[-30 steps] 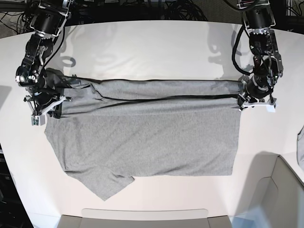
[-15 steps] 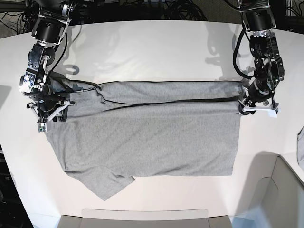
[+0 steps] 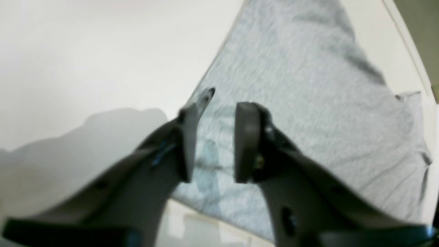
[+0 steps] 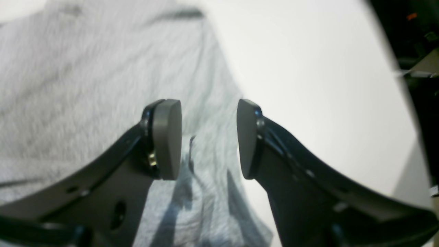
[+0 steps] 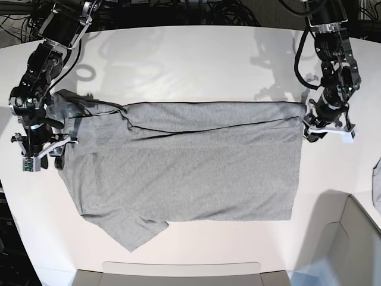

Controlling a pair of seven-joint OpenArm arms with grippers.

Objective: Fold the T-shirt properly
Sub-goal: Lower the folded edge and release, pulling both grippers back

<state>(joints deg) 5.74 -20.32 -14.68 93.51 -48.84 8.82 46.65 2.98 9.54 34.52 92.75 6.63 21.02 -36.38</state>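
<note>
The heather-grey T-shirt (image 5: 190,167) lies spread on the white table (image 5: 190,65), plain side up, with its far strip folded toward the front. A sleeve points to the front left. My left gripper (image 5: 317,130) hovers at the shirt's right edge. In the left wrist view this left gripper (image 3: 228,103) is open, with only the T-shirt (image 3: 308,85) below it. My right gripper (image 5: 49,150) hangs over the shirt's left edge. The right wrist view shows the right gripper (image 4: 208,109) open and holding nothing, above the T-shirt (image 4: 68,85).
A narrow bluish-grey fabric sliver (image 5: 377,185) shows at the right edge. Grey bins stand at the front (image 5: 178,274) and the front right (image 5: 351,238). Dark cables (image 5: 226,12) run behind the table's far edge.
Both grippers have opened and let go of the folded shirt edge. The right gripper has shifted left and toward the front; the left gripper has drawn slightly right off the shirt.
</note>
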